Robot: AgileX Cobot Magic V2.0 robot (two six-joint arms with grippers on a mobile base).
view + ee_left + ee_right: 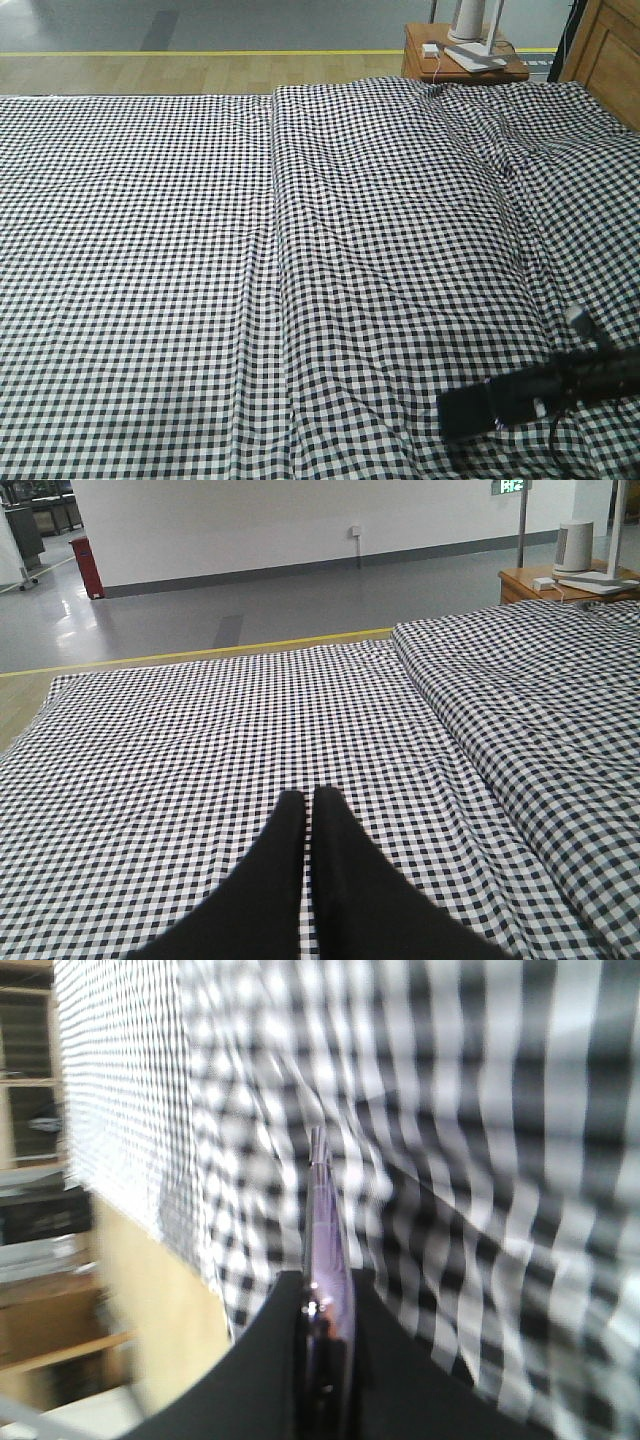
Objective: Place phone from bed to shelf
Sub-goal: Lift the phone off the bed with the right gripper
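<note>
The bed (200,250) with its black-and-white gingham sheet fills the front view. At its near right corner my right gripper (500,402) is shut on the phone (465,412), a dark slab held just above the sheet. The right wrist view shows the phone (325,1220) edge-on, its pinkish rim pinched between the two black fingers of the right gripper (325,1285). My left gripper (306,798) is shut and empty over the bed (200,740). Blurred pale wood planks (50,1350) show at the left; I cannot tell whether they are the shelf.
A small reddish-brown side table (470,65) with a white device (470,20) stands beyond the bed's far right corner. A wooden panel (610,50) rises at the far right. Grey floor with a yellow line (200,655) lies past the bed.
</note>
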